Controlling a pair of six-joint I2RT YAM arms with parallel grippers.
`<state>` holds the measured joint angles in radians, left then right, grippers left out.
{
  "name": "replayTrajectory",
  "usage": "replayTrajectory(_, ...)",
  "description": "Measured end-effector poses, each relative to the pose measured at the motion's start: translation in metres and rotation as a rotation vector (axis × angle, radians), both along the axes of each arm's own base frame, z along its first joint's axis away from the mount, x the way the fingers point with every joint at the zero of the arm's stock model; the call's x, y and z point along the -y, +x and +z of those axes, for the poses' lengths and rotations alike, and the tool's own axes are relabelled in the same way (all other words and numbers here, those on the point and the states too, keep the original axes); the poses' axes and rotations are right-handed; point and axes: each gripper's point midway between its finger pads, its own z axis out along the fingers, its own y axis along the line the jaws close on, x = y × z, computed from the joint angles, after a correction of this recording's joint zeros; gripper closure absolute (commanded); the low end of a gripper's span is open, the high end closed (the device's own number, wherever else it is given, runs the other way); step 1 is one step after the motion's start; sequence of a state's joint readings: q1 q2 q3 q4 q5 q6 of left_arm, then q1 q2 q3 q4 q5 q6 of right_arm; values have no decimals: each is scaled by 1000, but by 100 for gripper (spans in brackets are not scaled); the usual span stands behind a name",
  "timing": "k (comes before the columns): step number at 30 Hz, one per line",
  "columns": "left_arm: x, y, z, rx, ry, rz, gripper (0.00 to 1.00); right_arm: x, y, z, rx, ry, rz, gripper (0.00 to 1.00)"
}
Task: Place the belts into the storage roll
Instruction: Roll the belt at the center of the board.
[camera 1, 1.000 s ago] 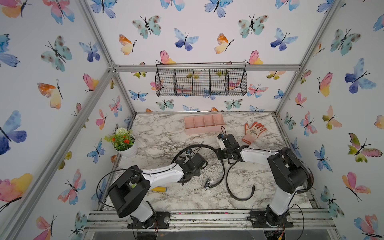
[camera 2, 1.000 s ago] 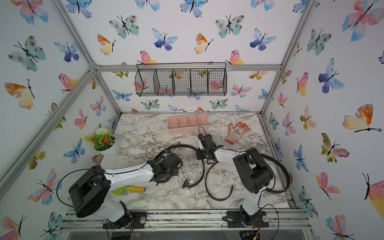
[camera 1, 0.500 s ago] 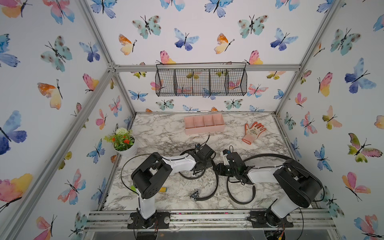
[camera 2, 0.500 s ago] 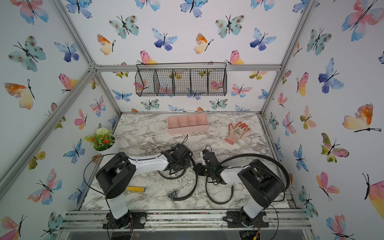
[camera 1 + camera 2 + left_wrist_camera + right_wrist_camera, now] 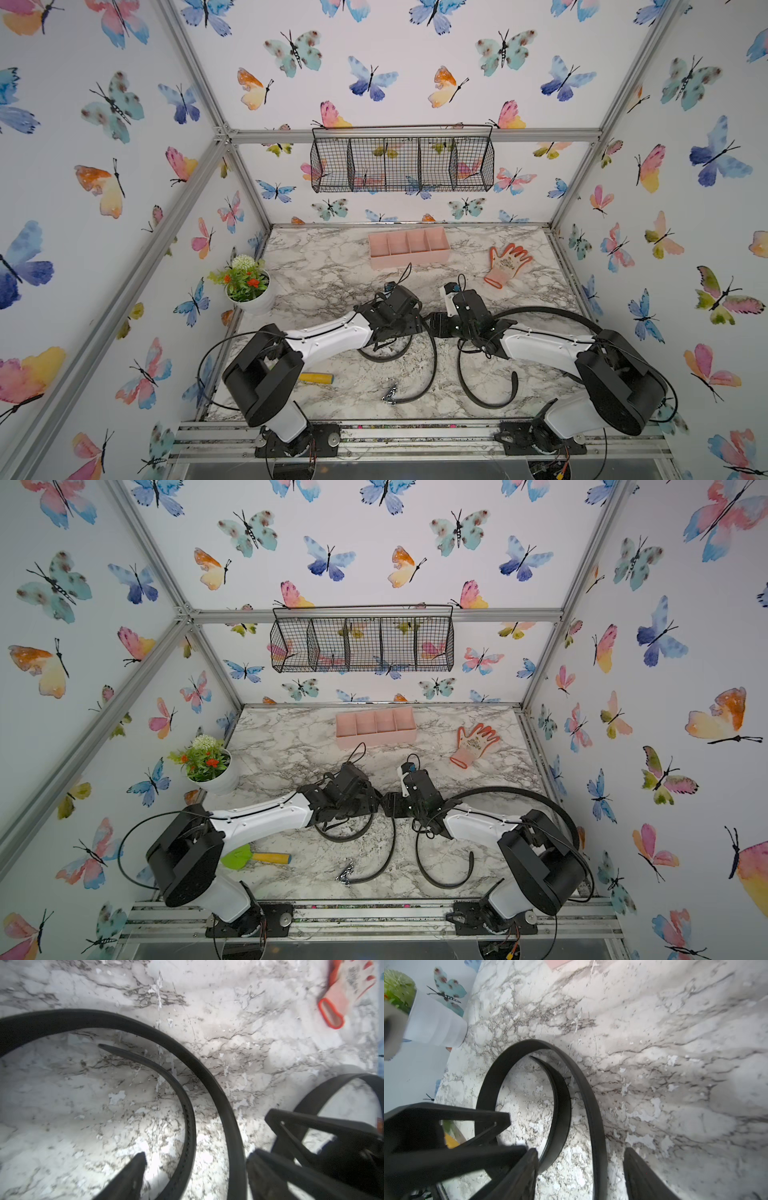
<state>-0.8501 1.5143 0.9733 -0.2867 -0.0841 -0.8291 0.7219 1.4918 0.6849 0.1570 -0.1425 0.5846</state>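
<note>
**Desk:** Where are the belts?

**Operator:** I see both on the marble tabletop (image 5: pixel 332 270), towards the front and well apart from the storage roll (image 5: pixel 409 258), which sits by the back wall. The buckled belt (image 5: pixel 433 361) curls from its buckle (image 5: pixel 390 393) up under my two grippers. The second belt (image 5: pixel 490 405) curves just beside it, on the right arm's side.

**Desk:** And your grippers?

**Operator:** The left gripper (image 5: pixel 197 1155) has its fingers spread, with two strands of the buckled belt running loose between them. The right gripper (image 5: pixel 580 1150) is parted too. One strand of the same belt passes through the gap, pinched by neither finger as far as I can make out.

**Desk:** What's crowding you?

**Operator:** Mostly each other. The grippers are nose to nose in both top views, and each wrist view has the other gripper close in frame. The left arm covers part of that belt's coil. Farther off I have an orange glove (image 5: pixel 507 264) right of the storage roll and a flower pot (image 5: pixel 249 293) at the left edge. A yellow-handled green scoop (image 5: pixel 253 857) lies beside the left arm's base, and a wire basket (image 5: pixel 401 164) hangs on the back wall.
</note>
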Motion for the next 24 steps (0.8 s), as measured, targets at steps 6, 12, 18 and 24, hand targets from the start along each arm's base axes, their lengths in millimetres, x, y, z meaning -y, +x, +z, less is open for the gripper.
replayTrajectory(6,-20,-3,44,243,152,-226,2,11,-5,-7,8,-99,33,8)
replayTrajectory(12,-55,6,51,495,555,-522,2,38,5,11,56,-153,-24,1)
replayTrajectory(18,-85,9,13,609,901,-953,2,66,23,42,107,-93,-110,1)
replayTrajectory(24,-84,17,5,740,946,-1227,1,94,20,37,75,-49,-147,1)
